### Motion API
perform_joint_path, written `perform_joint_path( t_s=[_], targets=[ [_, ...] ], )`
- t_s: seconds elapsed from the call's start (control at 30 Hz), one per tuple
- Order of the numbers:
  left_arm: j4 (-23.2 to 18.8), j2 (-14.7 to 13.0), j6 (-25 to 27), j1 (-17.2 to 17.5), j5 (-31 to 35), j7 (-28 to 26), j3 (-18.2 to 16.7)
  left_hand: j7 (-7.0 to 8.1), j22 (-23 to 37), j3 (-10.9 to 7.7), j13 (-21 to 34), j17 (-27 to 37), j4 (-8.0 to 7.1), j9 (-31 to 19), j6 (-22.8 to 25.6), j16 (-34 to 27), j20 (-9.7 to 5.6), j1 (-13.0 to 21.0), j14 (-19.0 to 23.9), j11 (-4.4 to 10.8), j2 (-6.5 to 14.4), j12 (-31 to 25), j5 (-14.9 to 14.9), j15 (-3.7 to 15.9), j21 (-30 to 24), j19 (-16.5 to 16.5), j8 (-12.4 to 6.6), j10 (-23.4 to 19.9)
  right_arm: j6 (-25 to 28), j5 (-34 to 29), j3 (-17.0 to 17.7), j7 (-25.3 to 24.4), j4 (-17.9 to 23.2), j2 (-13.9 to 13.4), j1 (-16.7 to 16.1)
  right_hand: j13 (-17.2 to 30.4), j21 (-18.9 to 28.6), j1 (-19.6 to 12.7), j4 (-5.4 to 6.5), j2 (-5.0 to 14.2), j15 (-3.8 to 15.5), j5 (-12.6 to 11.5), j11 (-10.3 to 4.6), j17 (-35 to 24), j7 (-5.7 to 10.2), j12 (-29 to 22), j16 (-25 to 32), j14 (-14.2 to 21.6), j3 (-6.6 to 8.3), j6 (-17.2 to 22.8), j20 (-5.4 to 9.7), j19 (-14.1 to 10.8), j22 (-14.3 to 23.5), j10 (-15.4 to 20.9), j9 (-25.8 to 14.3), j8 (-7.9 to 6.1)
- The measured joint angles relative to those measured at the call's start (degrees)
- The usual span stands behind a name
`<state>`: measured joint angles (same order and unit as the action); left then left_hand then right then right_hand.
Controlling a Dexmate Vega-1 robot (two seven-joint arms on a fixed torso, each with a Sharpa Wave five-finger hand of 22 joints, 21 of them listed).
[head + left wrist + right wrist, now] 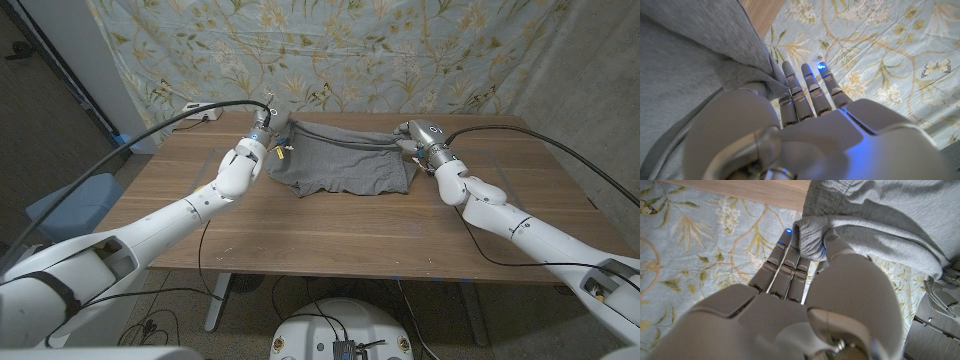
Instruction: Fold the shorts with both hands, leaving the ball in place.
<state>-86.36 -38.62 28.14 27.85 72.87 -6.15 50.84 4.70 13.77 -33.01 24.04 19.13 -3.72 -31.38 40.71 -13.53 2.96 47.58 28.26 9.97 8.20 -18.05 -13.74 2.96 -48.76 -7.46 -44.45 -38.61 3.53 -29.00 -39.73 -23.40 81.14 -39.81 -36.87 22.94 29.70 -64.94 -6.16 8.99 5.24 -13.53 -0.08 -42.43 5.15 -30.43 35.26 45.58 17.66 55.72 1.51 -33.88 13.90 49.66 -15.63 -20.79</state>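
Grey jersey shorts (343, 160) lie at the upper middle of the head view, on the wooden bench (330, 230); the cloth looks soft, light and limp, so it should sag and slip unless taken at the corners; the left hand (263, 137) pinches the upper-left corner, its fingers (807, 92) clamped on a fold; the right hand (420, 136) grips the upper-right corner likewise; only a sliver of the yellow ball is visible beside the left arm.

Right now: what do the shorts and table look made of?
Shorts: soft grey knit, likely cotton jersey; matte, bunches in folds where both hands pinch it. Table: wood or wood-look laminate; brown grain lines, low sheen, can't tell which.
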Motion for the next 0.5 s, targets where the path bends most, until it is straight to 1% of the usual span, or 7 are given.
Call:
perform_joint_path(
  t_s=[0.1, 0.17, 0.2, 0.27, 0.33, 0.4, 0.5],
  targets=[
    [0.9, 0.4, 0.6, -0.6, 0.9, 0.7, 1.1, 1.61, -0.4, 0.55, -0.5, -0.2, 0.56, 1.9, -1.0, 0.0, 0.0, 0.0, 0.0, 0.82, 0.0, 0.8, 1.5, 0.0, -0.4, 0.0, 2.01, 0.3, 0.4, 0.0, -0.5, 1.1, -0.1, 0.0, 0.4, -1.1, 0.5, 0.5, 0.41, 0.49, -0.42, 0.6, 0.1, 1.9, -0.08, 1.7, -2.8, -1.7, 0.41, -2.6, -0.59, 0.6, -0.3, -2.6, 1.0, 1.75],
    [1.5, 0.6, 1.1, -0.9, 1.6, 1.4, 1.8, 2.66, -0.7, 0.37, -0.9, -0.5, 0.98, 3.3, -2.2, 0.0, -0.22, -0.5, 0.0, 1.12, -0.5, 1.4, 2.3, 0.0, -0.6, 0.2, 3.7, 0.6, 0.7, 0.2, -0.7, 2.0, -0.1, -0.1, 0.6, -1.8, 0.8, 1.5, 0.88, 0.86, -0.65, 0.8, 0.04, 3.4, 0.07, 3.2, -4.9, -3.1, 0.41, -5.5, -1.14, 1.2, -0.6, -4.7, 1.7, 3.59],
    [1.7, 0.7, 1.3, -1.0, 1.9, 1.6, 2.1, 2.75, -0.7, -0.14, -1.1, -0.7, 1.75, 4.0, -3.3, 0.0, -0.22, -0.8, 0.0, 1.04, -0.8, 1.7, 2.6, 0.0, -0.8, 0.2, 4.53, 1.0, 0.8, 0.3, -0.8, 2.5, -0.1, -0.2, 0.7, -2.3, 0.9, 2.2, 1.13, 0.28, -0.78, 1.2, -0.16, 4.1, 0.23, 4.1, -6.0, -3.6, 0.29, -6.9, -1.22, 1.5, -0.8, -5.9, 2.0, 4.57],
    [2.3, 0.9, 2.0, -1.3, 2.7, 2.2, 2.8, 3.36, -1.0, -0.35, -1.5, -1.0, 2.11, 5.4, -5.2, 0.0, -0.29, -1.3, 0.0, 0.62, -1.2, 2.3, 3.0, 0.0, -1.0, 0.3, 6.23, 1.8, 1.1, 0.6, -1.0, 3.4, 0.1, -0.4, 0.9, -3.0, 1.2, 3.6, 1.39, -0.44, -1.13, 1.3, -0.72, 5.7, 0.44, 5.6, -8.0, -4.9, 0.4, -9.1, -1.31, 2.2, -1.1, -8.1, 2.7, 6.24],
    [2.7, 1.2, 2.7, -1.5, 3.4, 2.6, 3.2, 3.89, -1.3, 0.18, -1.9, -1.2, 2.14, 6.9, -6.9, 0.0, -0.29, -2.6, 0.0, 0.29, -1.4, 2.8, 3.4, 0.0, -1.3, 0.3, 8.13, 2.2, 1.4, 0.9, -1.1, 4.1, 0.4, -0.5, 0.9, -3.6, 1.3, 4.9, 1.76, -0.92, -1.35, 1.3, -1.07, 7.1, 0.52, 7.0, -9.9, -6.1, 0.14, -11.4, -1.52, 2.6, -1.5, -10.1, 3.3, 7.61],
    [3.6, 1.7, 4.3, -1.7, 4.9, 3.1, 3.9, 4.19, -1.5, 0.76, -2.3, -1.4, 1.78, 8.3, -8.5, 0.0, -0.29, -3.5, 0.0, 0.1, -1.7, 3.0, 3.4, 0.0, -1.7, 0.3, 9.84, 2.4, 1.8, 1.2, -1.2, 5.1, 0.8, -0.8, 0.9, -4.0, 1.4, 5.6, 1.76, -1.21, -1.48, 1.3, -1.23, 8.1, 0.52, 8.1, -11.2, -6.9, 0.14, -13.2, -1.75, 3.0, -1.7, -11.4, 3.6, 8.64],
    [4.5, 2.3, 6.5, -1.8, 6.6, 3.2, 4.4, 4.77, -1.5, 1.47, -2.7, -1.6, 2.08, 9.6, -9.8, 0.0, -0.93, -4.6, 0.1, 0.1, -2.7, 3.0, 3.6, -0.12, -2.1, -0.3, 11.51, 2.4, 2.1, 1.3, -1.3, 5.6, 1.3, -1.1, 0.9, -4.5, 1.4, 6.3, 1.99, -1.46, -1.55, 1.3, -1.45, 9.1, 0.51, 9.0, -12.4, -7.6, -0.1, -14.4, -1.63, 3.3, -1.9, -12.8, 3.7, 9.14]
  ],
)
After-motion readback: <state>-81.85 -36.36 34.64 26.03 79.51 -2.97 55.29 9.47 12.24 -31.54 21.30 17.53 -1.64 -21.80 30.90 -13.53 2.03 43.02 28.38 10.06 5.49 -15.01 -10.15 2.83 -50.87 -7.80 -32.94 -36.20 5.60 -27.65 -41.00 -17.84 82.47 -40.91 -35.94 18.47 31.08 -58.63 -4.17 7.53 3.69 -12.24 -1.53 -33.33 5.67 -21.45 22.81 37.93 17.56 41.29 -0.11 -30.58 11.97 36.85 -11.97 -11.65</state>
